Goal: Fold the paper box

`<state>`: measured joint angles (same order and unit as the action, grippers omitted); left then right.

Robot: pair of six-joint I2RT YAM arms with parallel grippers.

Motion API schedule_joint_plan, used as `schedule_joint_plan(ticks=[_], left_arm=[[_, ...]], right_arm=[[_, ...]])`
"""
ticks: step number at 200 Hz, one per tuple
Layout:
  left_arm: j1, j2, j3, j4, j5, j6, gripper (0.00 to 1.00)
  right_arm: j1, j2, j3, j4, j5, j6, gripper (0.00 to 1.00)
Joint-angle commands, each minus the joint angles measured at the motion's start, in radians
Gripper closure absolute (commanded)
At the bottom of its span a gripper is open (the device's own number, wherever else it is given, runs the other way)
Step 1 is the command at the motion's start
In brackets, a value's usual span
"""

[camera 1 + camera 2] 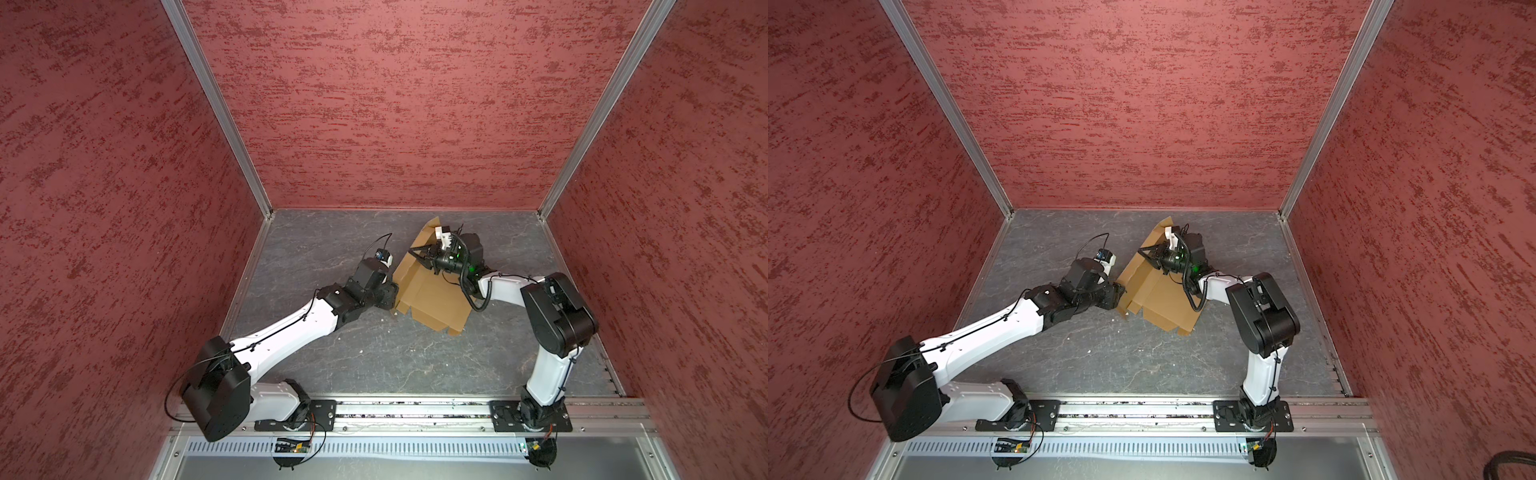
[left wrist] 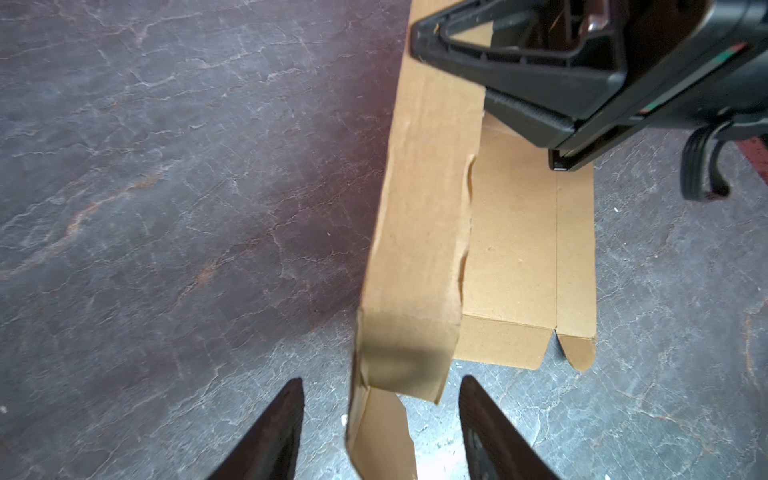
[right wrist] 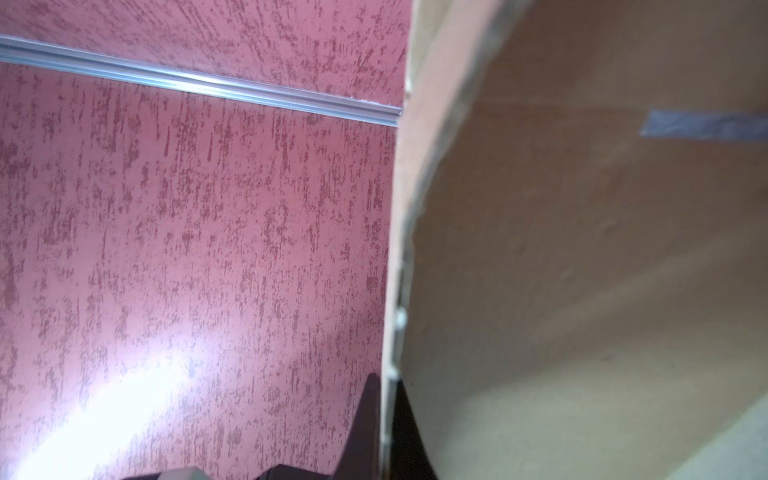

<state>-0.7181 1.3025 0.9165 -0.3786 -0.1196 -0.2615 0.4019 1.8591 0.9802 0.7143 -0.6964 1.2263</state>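
Paper box (image 1: 432, 301) sits on the grey veined table (image 1: 332, 353), back of centre, between the two arms. The base panel lies flat. The long panel on the left arm's side stands raised along its crease. In the left wrist view the near-end tabs lie flat on the table.

Left gripper (image 2: 381, 386): the fingers (image 2: 282, 432) are moderately apart, one on each side of the bent corner flap at the near end of the raised panel. A gap shows on both sides and no contact is visible.

Right gripper (image 3: 384, 399): the fingers are pinched tight on the thin cardboard edge, one on each face, holding that panel upright. In both top views it reaches over the box from the right, tips pointing left. Red textured walls (image 3: 166, 249) stand behind.
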Motion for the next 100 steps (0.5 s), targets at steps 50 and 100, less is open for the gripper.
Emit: schedule_joint_plan(ticks=[50, 100], left_arm=[[0.017, 0.001, -0.030, -0.055, -0.032, -0.027, 0.39], [0.022, -0.034, -0.024, -0.076, -0.049, -0.048, 0.39]], right_arm=[[-0.023, 0.022, -0.080, 0.269, -0.097, 0.051, 0.96], [-0.034, 0.103, -0.057, 0.467, -0.129, 0.193, 0.96]])
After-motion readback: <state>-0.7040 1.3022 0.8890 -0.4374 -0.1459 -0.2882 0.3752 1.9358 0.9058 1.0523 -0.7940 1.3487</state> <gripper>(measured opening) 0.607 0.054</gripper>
